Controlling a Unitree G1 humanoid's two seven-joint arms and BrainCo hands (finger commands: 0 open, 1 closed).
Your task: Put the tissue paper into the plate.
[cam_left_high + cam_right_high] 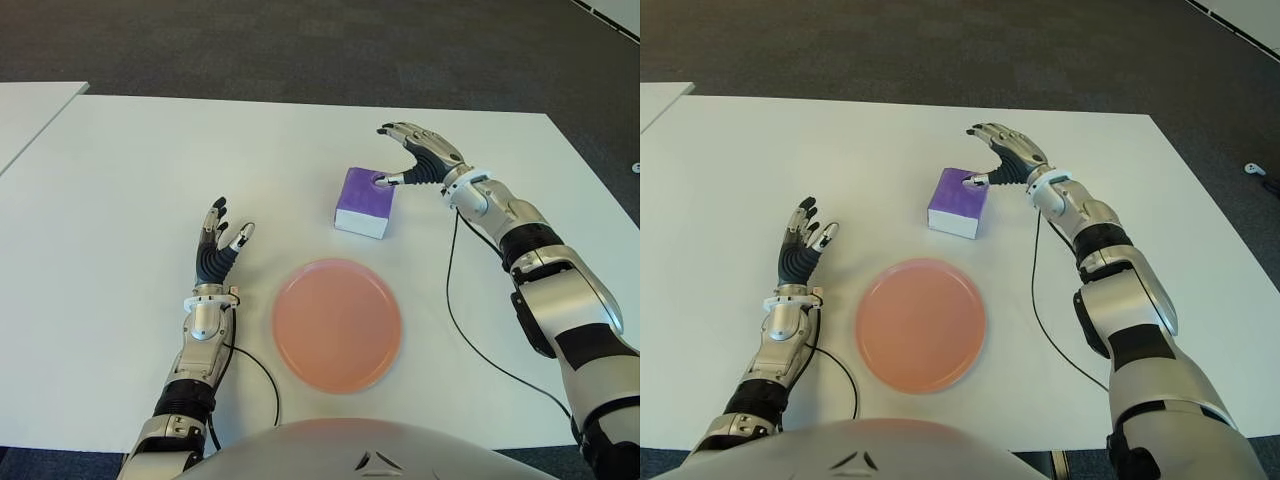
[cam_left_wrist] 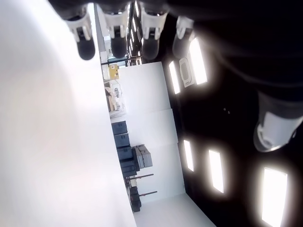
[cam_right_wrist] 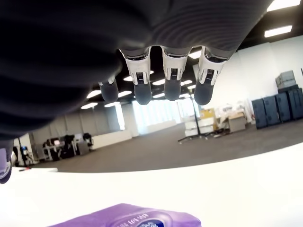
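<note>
A purple tissue pack (image 1: 364, 201) with a white side lies on the white table (image 1: 150, 160), just beyond the round pink plate (image 1: 337, 323). My right hand (image 1: 405, 158) hovers at the pack's far right corner, fingers spread over it and the thumb tip above its top; nothing is grasped. In the right wrist view the pack's purple top (image 3: 128, 218) shows below the extended fingers (image 3: 172, 85). My left hand (image 1: 219, 245) is held upright to the left of the plate, fingers relaxed and empty.
Black cables (image 1: 455, 320) trail from both wrists across the table, one passing right of the plate. A second white table (image 1: 25, 110) adjoins at the far left. Dark carpet (image 1: 300, 45) lies beyond the far edge.
</note>
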